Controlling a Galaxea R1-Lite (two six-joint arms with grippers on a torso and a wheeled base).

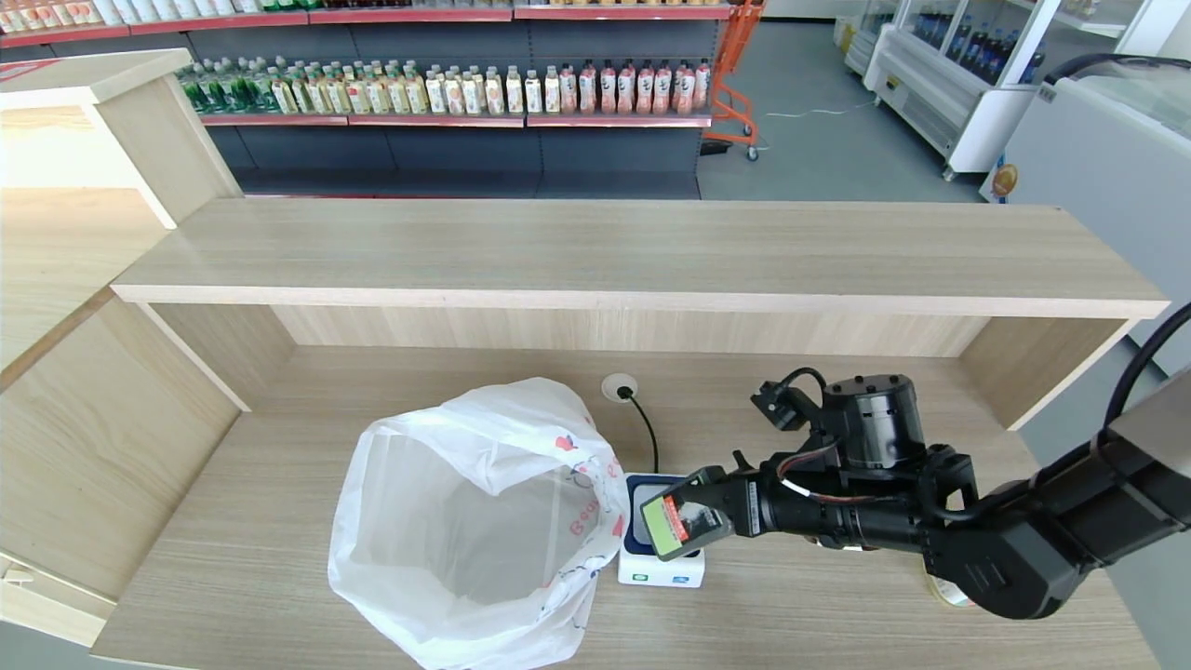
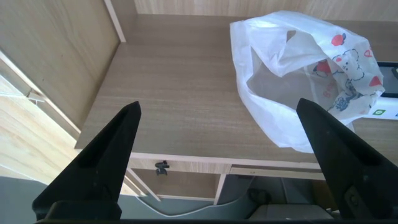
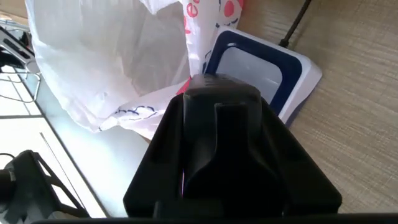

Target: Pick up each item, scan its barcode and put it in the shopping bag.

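— Pale wooden shop counter (image 1: 279, 558), shelves of drink bottles (image 1: 447, 93) behind it. Where are you in the job?

— At the scanning step, I judge. My right claw (image 1: 693, 516) is clamped on a small green and red packet (image 1: 665, 529), held just above the white and blue scanner (image 1: 661, 569). The open white shopping bag (image 1: 521, 419) touches the scanner's left side.

— And next?

— Once it reads, I would carry the packet left over the bag's mouth and let go. The bag's floppy rim near the scanner could snag it, as could the black cable (image 1: 647, 428) behind.

— Anything else?

— My left claw (image 2: 219, 107) hangs wide open and empty off the counter's near edge. A round tin (image 1: 944, 591) lies mostly hidden under my right arm.
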